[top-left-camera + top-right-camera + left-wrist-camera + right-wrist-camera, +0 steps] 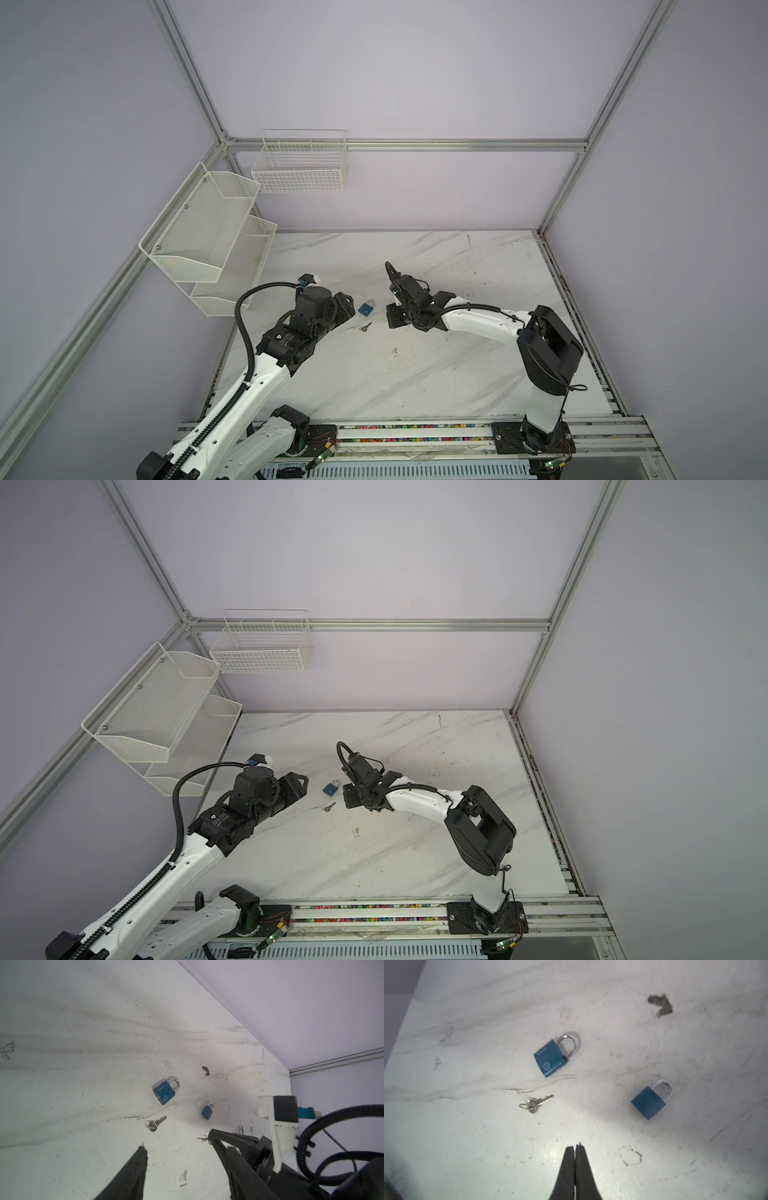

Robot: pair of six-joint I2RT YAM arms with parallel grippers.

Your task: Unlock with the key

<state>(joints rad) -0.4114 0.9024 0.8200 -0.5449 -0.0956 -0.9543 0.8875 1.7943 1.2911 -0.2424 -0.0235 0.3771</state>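
Observation:
A blue padlock (366, 308) (331, 788) (166, 1093) (552, 1057) with a shut silver shackle lies flat on the marble table. A small silver key (365, 327) (328, 808) (155, 1125) (538, 1102) on a ring lies just in front of it. My left gripper (349, 309) (302, 785) (186, 1148) is open and empty, just left of the padlock. My right gripper (390, 318) (345, 798) (574, 1147) is shut on nothing, just right of the key. Both wrist views show a second blue padlock (207, 1111) (649, 1101), which the right arm hides in both top views.
A white mesh two-tier shelf (208, 241) hangs on the left wall. A white wire basket (301, 166) hangs on the back wall. The marble table (415, 374) is scuffed, with a dark chipped patch (661, 1004) beyond the padlocks.

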